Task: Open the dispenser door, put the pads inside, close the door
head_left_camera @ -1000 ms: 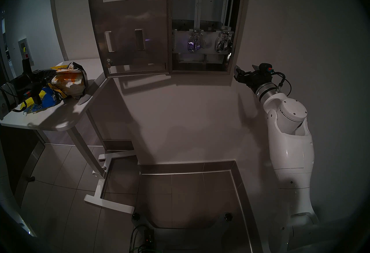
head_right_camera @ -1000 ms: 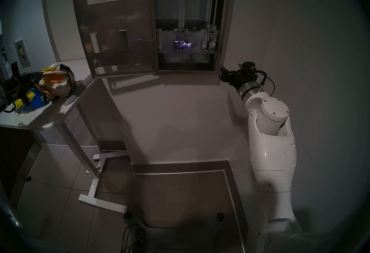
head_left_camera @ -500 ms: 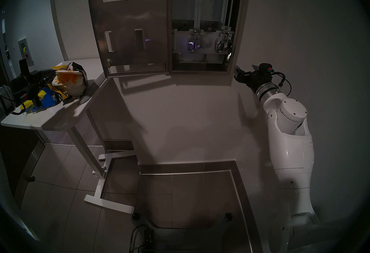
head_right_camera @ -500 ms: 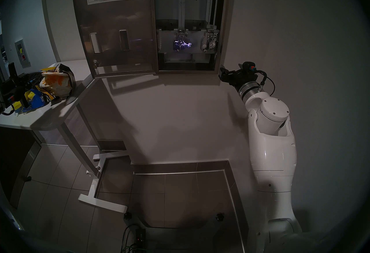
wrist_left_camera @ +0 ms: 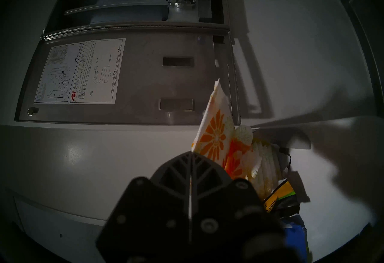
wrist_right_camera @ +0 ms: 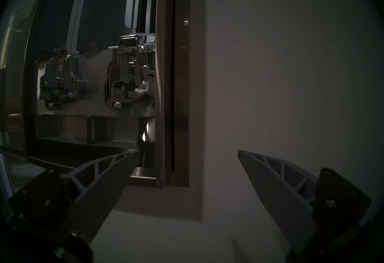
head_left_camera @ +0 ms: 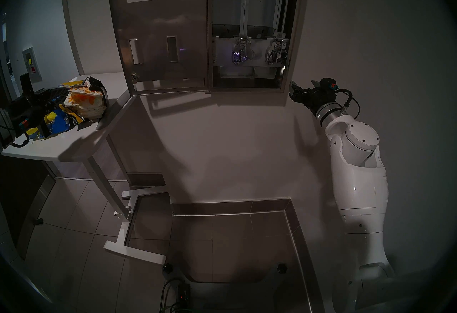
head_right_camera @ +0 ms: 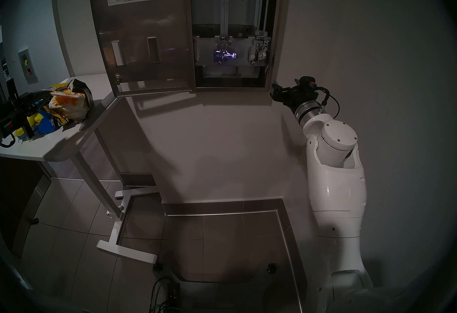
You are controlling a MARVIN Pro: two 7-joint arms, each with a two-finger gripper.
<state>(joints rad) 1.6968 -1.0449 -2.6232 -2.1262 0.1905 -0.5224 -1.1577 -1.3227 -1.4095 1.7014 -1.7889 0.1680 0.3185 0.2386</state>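
White table (head_left_camera: 74, 141) edge: left end effector (wrist_left_camera: 190, 153) clamps pad (wrist_left_camera: 214, 131); right end effector (wrist_right_camera: 187, 156) spread beside dispenser (wrist_right_camera: 178, 90).

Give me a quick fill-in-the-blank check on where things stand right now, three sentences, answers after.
1. The dispenser door hangs ____.
2. The left pincer is shut on a pad printed with ____ flowers.
3. The right pincer, beside the dispenser, holds ____.

Missing words: open; orange; nothing
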